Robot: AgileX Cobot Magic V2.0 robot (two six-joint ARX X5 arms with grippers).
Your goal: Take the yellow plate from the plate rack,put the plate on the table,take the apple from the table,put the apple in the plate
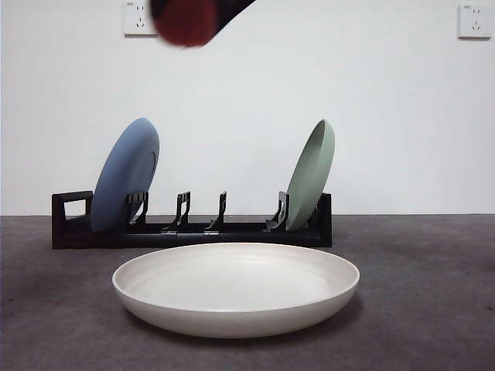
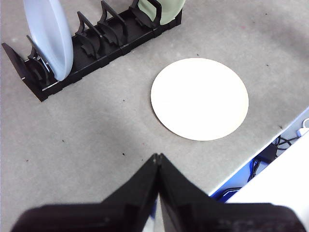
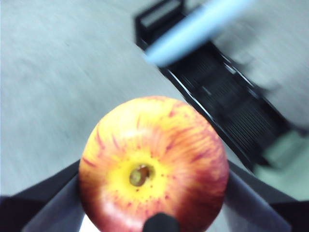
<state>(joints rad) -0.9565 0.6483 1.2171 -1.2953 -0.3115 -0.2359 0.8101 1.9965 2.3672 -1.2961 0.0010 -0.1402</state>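
Note:
The yellow plate (image 1: pixel 236 287) lies flat on the table (image 1: pixel 433 309) in front of the plate rack (image 1: pixel 193 228); it also shows in the left wrist view (image 2: pixel 199 98). My right gripper (image 3: pixel 154 212) is shut on the apple (image 3: pixel 153 162), red with a yellow top. In the front view the apple (image 1: pixel 184 22) hangs high at the top edge, left of the plate's centre, with the gripper (image 1: pixel 224 11) dark beside it. My left gripper (image 2: pixel 158 157) is shut and empty, high above the table near the plate. The rack also shows in both wrist views (image 2: pixel 87 50) (image 3: pixel 227 111).
A blue plate (image 1: pixel 125 174) stands in the rack's left end and a pale green plate (image 1: pixel 312 174) in its right end. The table's edge (image 2: pixel 270 140) with cables below it runs close to the yellow plate in the left wrist view.

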